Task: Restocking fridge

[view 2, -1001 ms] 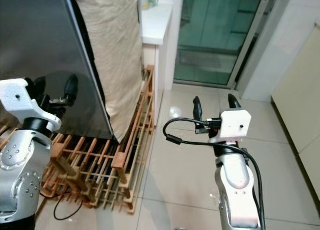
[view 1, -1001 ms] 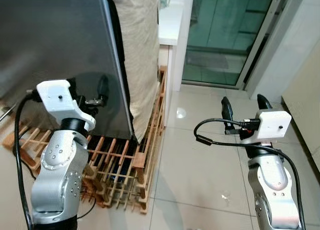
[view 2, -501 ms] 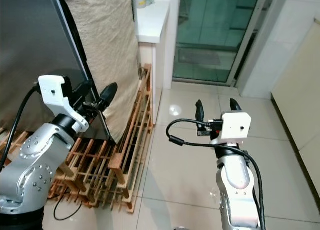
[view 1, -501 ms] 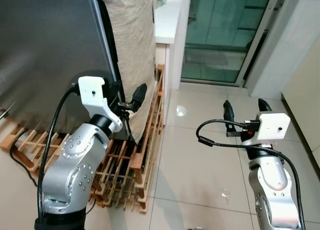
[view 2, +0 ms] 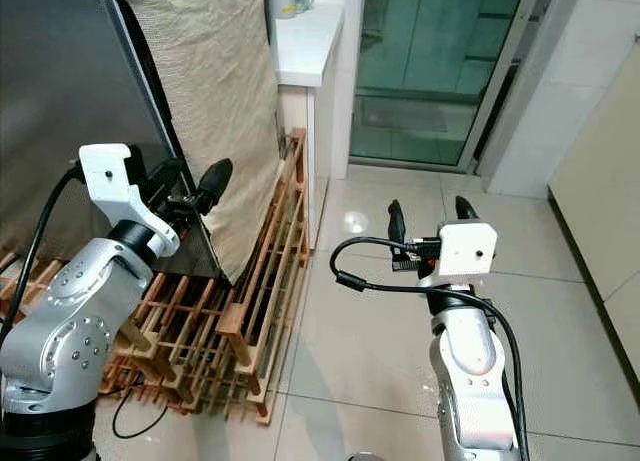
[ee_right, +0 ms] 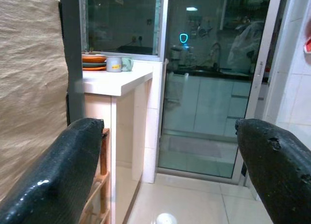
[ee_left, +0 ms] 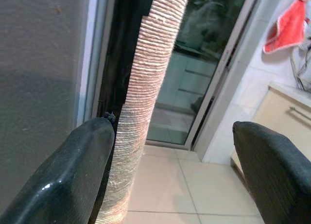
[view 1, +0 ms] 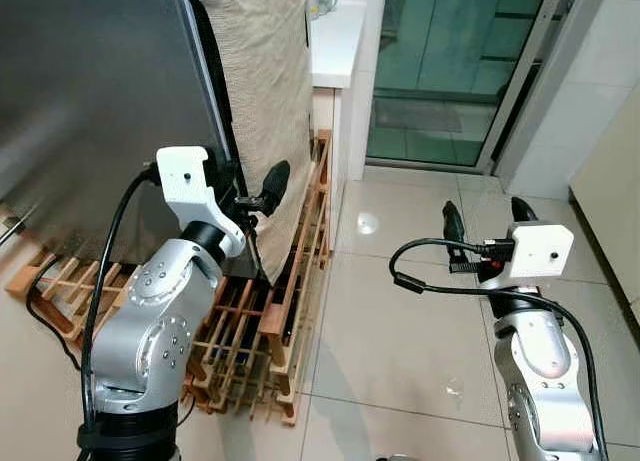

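The fridge stands at the robot's left, its grey steel door face filling the upper left of the head views. It rests on a wooden slat pallet that reaches out past the fridge's right edge onto the pale tiled floor. A beige woven cloth hangs down the fridge's right side, just beyond the dark strip at the door's edge.

The left gripper is raised at that right edge of the door, well above the fridge's bottom. Its fingers are spread apart and hold nothing; in the left wrist view one finger sits against the dark door edge and the cloth, the other well out over the floor.

The right gripper is held up over the bare tiles, well apart from the fridge, fingers likewise spread and empty, with a black cable looping from its wrist.

Past the cloth a white counter carries a mug and orange plates at its far end. Beyond it is a glass sliding door, and a cream cabinet stands at the far right.
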You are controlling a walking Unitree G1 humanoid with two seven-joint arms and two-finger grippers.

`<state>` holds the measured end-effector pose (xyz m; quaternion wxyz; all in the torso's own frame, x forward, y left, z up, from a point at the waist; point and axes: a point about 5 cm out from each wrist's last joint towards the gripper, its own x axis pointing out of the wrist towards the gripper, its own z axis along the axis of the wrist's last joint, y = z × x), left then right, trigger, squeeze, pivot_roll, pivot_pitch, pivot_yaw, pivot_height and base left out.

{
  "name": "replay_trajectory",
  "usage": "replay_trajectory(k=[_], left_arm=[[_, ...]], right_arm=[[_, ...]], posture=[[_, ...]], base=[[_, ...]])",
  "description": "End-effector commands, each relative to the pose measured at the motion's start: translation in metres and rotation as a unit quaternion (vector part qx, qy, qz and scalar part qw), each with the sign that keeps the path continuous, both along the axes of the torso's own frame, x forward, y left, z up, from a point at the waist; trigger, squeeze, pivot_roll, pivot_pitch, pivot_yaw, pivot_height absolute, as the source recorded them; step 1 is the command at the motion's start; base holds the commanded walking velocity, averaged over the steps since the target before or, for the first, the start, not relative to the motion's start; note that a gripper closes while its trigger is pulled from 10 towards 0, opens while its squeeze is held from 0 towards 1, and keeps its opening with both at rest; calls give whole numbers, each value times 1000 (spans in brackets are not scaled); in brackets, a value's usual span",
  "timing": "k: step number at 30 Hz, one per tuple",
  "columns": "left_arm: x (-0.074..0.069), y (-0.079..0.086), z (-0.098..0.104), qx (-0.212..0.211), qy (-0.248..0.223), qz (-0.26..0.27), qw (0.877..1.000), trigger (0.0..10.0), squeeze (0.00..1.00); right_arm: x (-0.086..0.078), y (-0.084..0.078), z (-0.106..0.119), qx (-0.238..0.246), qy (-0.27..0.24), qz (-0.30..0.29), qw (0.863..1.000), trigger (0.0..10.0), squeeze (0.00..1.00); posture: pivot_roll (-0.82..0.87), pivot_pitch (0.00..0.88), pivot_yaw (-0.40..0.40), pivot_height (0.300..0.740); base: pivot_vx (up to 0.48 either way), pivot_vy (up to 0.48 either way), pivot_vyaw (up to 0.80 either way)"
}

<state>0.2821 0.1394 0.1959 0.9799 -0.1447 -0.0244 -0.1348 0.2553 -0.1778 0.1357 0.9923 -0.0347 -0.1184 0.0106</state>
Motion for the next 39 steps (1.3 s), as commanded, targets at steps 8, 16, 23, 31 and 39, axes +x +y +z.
replay_trajectory(k=[8, 16, 23, 31, 39], left_arm=[[8, 14, -7, -17, 32, 52, 998, 10000, 0], [13, 3, 3, -3, 3, 29, 1000, 10000, 0], [32, -22, 14, 3, -24, -23, 999, 10000, 0], [50, -103, 13, -31, -4, -220, 975, 10000, 0], [32, -155, 41, -143, -32, -377, 914, 10000, 0]], right_arm=[[1, -1, -1, -3, 1, -3, 1000, 10000, 0], [2, -1, 0, -6, -2, -5, 1000, 10000, 0], [5, 0, 0, -5, -1, -2, 1000, 10000, 0], [17, 2, 9, -6, -18, -5, 1000, 10000, 0], [20, -3, 15, -10, -29, -17, 999, 10000, 0]], posture=[[-30, 0, 45, 740], [-34, 0, 39, 740], [-29, 0, 22, 740], [-68, 0, 32, 740], [-111, 0, 48, 740]], base=[[0, 0, 0], [0, 0, 0], [0, 0, 0], [0, 0, 0], [0, 0, 0]])
